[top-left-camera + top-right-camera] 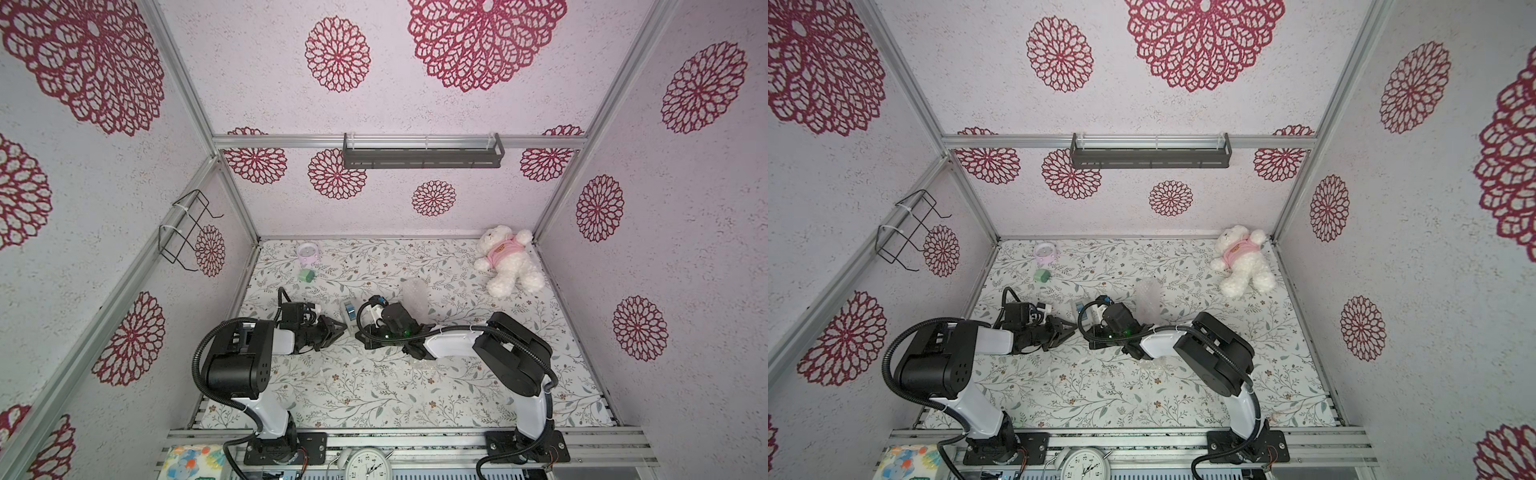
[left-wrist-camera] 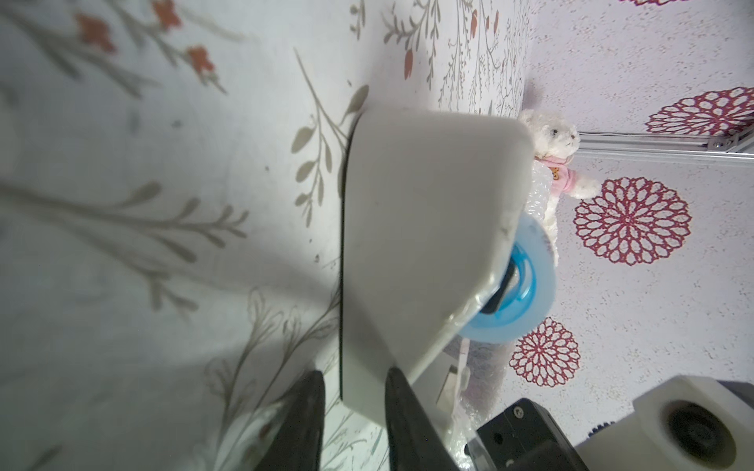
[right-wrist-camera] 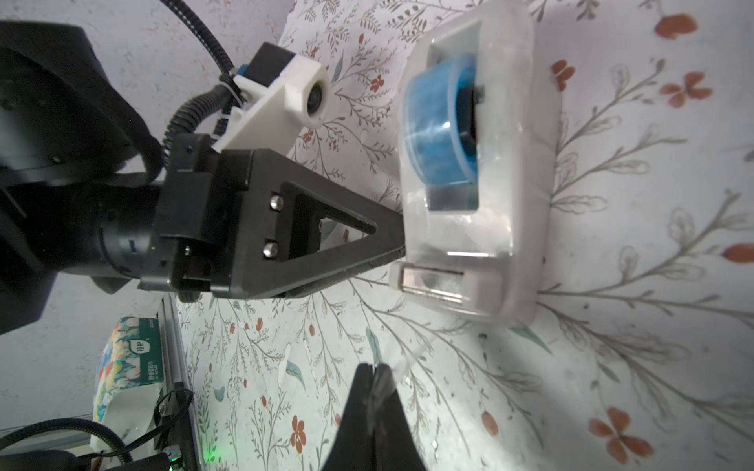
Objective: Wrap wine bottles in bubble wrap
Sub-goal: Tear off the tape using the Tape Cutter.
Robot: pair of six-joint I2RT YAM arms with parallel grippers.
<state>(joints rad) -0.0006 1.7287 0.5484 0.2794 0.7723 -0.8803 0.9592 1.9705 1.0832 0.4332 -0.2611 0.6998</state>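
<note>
L claw (image 3: 402,253): open around the dispenser (image 3: 510,204) near its cutter end, one finger each side of the base in the L wrist view; prob. to pin it so it won't slide when tape is pulled
R claw (image 3: 373,379): fingers together, near the cutter (image 3: 432,281), tips pointing at it; can't tell if a tape end is nipped btw them
dispenser: sits on the worktop (image 1: 374,395) btw the two arms, blue roll (image 3: 436,130) in its well
wrap (image 1: 415,297): rolled into a whitish tube on the worktop just behind the R wrist, apart from both claws, unheld
bottle: not seen in any view; prob. inside the tube, can't confirm
step: looks like fetching tape to seal the tube; rolling seems done, sealing not yet
why 2 arms: dispenser looks light, so a one-arm pull would likely drag it; L anchors, R draws
risk: unheld tube may spring open; tape may stick to R fingers or fold on itself
next: R needs a straight pull away from the cutter, then a tear across the blade, w/ L pressing down
</note>
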